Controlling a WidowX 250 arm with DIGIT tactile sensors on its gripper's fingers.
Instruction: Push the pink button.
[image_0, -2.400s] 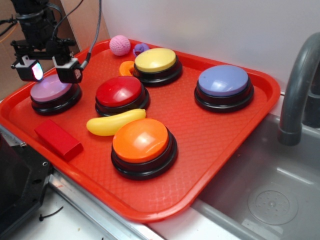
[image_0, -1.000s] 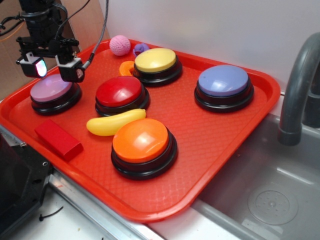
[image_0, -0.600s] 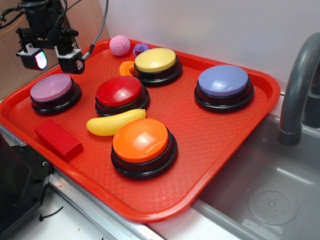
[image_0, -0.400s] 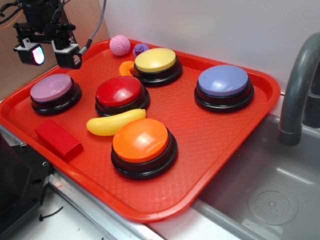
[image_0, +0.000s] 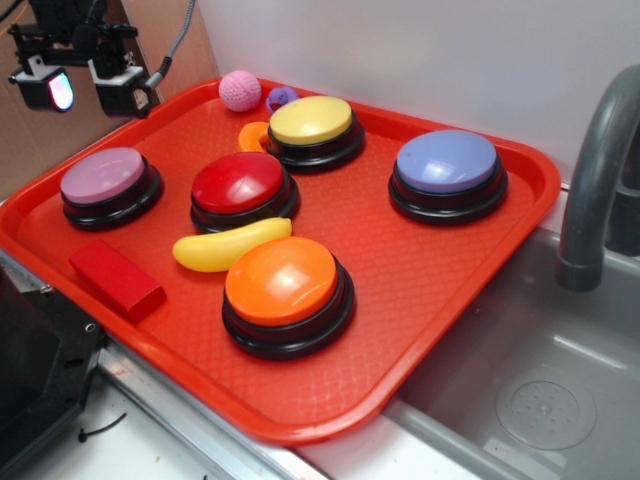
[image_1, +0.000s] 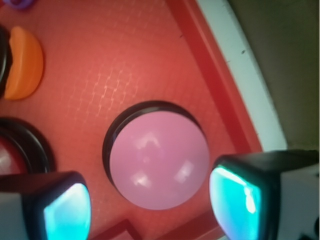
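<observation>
Pink button: sits at the left end of the red tray, close to the tray's raised rim and apart from the red button beside it. Dome is smooth and glossy, seated in a black base; judged rigid, with a sprung top that gives only under a straight downward press. No grasp is called for; contact belongs on the crown, since the curved sides would likely let a tip slide off.

Claw: above the pink button and clear of it, set toward the tray's rear-left rim. Its fingers stand wide apart and hold nothing. In the wrist view the dome lies between the two pads, so a descent as it stands would straddle the crown instead of striking it.

Clearances: open tray floor all round the pink button. A red block lies near its front side, the tray rim runs along its outer side. Banana and orange button are well apart from it.
</observation>
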